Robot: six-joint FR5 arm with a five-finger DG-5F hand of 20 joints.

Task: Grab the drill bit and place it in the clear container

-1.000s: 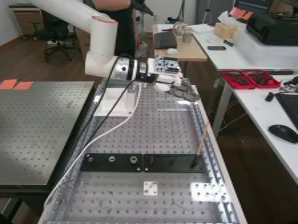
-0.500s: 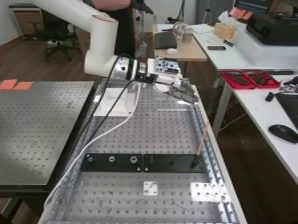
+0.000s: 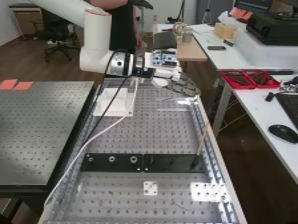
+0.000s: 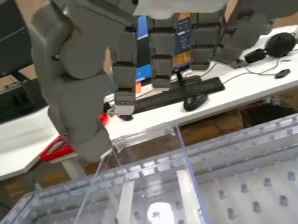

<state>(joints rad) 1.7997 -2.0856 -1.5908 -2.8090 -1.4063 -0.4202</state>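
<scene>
While one open hand (image 3: 182, 86) is hanging by the bench's (image 3: 120, 195) edge, one clear container (image 4: 159, 175) is standing near; two red trays (image 3: 243, 87) are lying at the desk's (image 3: 258, 107) edge.

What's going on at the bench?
The robot arm has its hand over the far end of the perforated metal bench, near the clear container. The fingers are straight, not curled round anything. Nearer the camera, three round metal fittings sit on the black plate, and a thin stick slants up at its other end.
</scene>
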